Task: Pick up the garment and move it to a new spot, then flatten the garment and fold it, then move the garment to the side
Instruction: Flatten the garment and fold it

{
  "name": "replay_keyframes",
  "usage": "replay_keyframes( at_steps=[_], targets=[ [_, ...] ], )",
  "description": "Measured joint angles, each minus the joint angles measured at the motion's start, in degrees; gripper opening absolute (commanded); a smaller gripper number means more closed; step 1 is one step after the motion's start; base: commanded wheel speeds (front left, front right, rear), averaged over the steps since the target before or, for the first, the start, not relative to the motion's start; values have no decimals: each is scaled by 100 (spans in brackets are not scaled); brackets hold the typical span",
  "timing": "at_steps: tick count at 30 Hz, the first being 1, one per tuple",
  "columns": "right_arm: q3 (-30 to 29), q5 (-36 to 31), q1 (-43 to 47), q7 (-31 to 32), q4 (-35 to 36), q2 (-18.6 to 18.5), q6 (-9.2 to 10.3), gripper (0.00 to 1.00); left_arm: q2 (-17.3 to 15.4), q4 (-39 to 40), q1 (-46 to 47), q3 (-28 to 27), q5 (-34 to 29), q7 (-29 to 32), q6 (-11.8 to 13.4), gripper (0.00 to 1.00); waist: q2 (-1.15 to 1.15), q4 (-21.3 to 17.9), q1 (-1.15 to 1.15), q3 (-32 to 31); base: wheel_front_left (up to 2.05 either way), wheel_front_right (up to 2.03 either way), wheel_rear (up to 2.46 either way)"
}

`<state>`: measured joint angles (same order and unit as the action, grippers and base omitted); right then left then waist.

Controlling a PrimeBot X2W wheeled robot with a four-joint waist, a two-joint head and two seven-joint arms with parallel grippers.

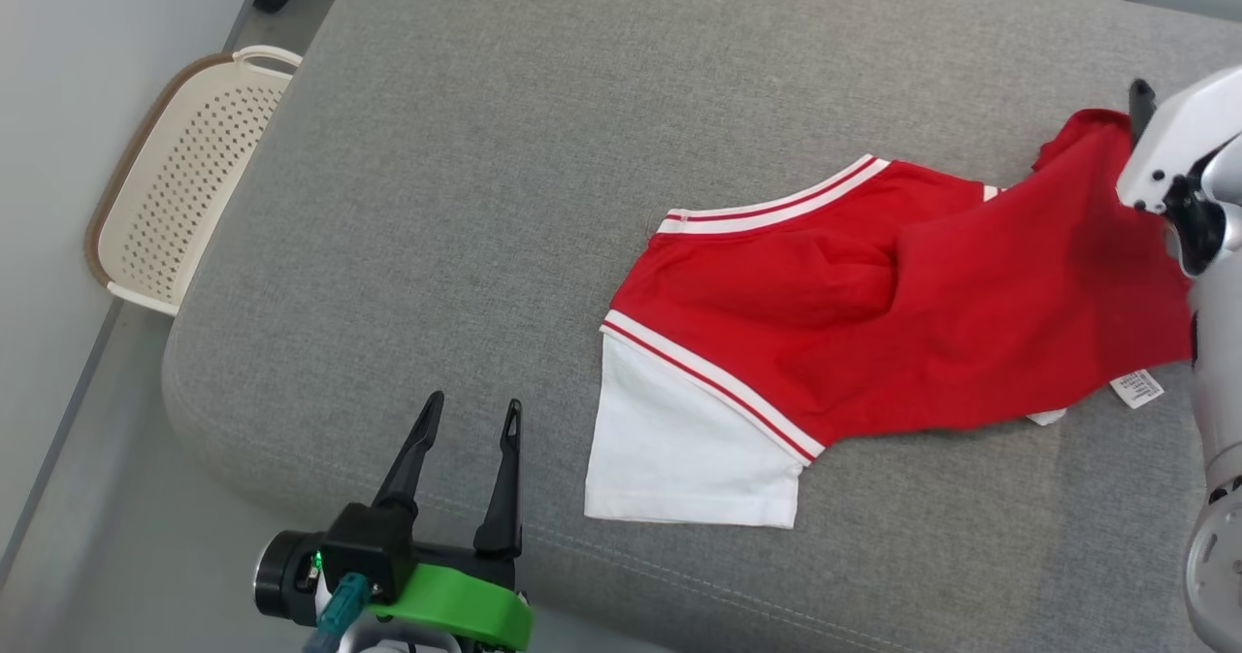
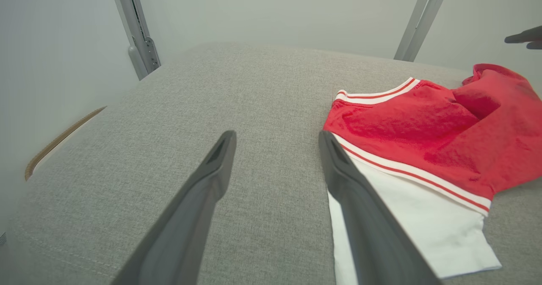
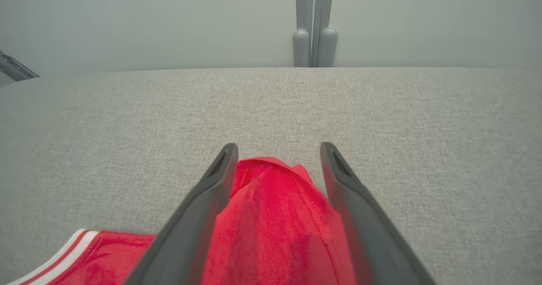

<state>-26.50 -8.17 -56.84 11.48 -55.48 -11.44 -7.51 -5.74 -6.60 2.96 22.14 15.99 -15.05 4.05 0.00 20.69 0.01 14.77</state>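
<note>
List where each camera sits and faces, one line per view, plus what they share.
Head view: on the head, looking down at grey cushion and red garment; left gripper lower left, pale right wrist far right.
Left wrist view: along its open fingers across the cushion, garment at right.
Right wrist view: along the open right gripper, astride the garment's red edge.
Shared: garment, cushion.

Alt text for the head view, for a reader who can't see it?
A red garment with white striped trim and a white sleeve lies rumpled on a grey cushion, right of centre. The left tool stands open at lower left, clear of the cloth; the right arm's pale wrist overlaps the garment's far right corner.
</note>
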Motion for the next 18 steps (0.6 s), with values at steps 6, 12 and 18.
replay_keyframes(
  at_steps=[6,12,18],
  targets=[
    [-336,-480,124,517,-377,-172,2,100,-52,-54,-2,-38,-7,-1,1,100,0,-216,0,-215,0,0,0],
    [-187,-367,193,-216,-285,19,1,100,-87,-135,-28,-78,-64,-8,115,100,0,-369,0,-454,0,0,0],
    [338,564,791,-1429,-146,278,1,100,-37,-308,-150,-470,327,210,419,100,0,-530,0,-807,0,0,0]
  ],
)
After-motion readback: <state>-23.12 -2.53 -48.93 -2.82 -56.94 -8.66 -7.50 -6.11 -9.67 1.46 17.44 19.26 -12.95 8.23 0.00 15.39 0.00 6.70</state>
